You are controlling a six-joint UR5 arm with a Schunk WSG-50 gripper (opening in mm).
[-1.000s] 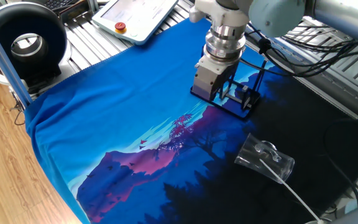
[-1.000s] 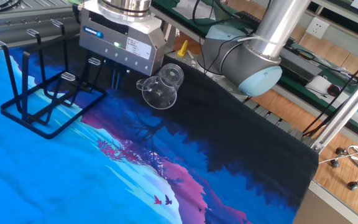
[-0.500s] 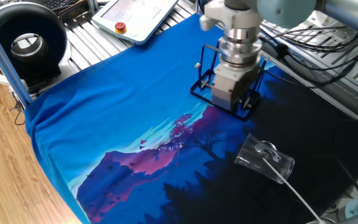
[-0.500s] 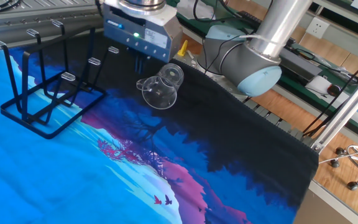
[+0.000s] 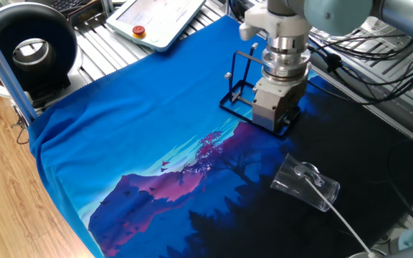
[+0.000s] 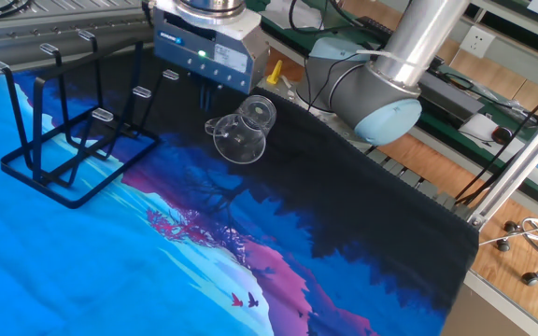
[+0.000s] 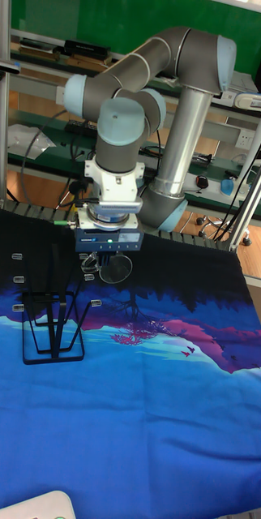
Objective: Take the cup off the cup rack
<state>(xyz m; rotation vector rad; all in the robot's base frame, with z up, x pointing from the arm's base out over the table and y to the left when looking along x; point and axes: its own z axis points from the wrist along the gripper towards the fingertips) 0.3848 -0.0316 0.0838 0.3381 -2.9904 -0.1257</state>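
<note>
The clear cup (image 5: 307,183) lies on its side on the black part of the cloth, away from the cup rack (image 5: 241,92). The black wire rack stands upright with nothing on its pegs (image 6: 62,140). My gripper (image 6: 207,96) hangs between the rack and the cup (image 6: 242,131), just above and behind the cup, touching neither. Its dark fingers stand close together with nothing between them. In the tall fixed view the gripper (image 7: 106,261) is right over the cup (image 7: 112,268), and the rack (image 7: 53,323) is down to its left.
A blue and black printed cloth (image 5: 156,143) covers the table. A white teach pendant (image 5: 160,18) and a black round device (image 5: 31,50) sit beyond the cloth's far edge. Cables (image 5: 378,64) run behind the arm.
The gripper has moved from over the rack sideways toward the cup. The cup and the rack have not moved.
</note>
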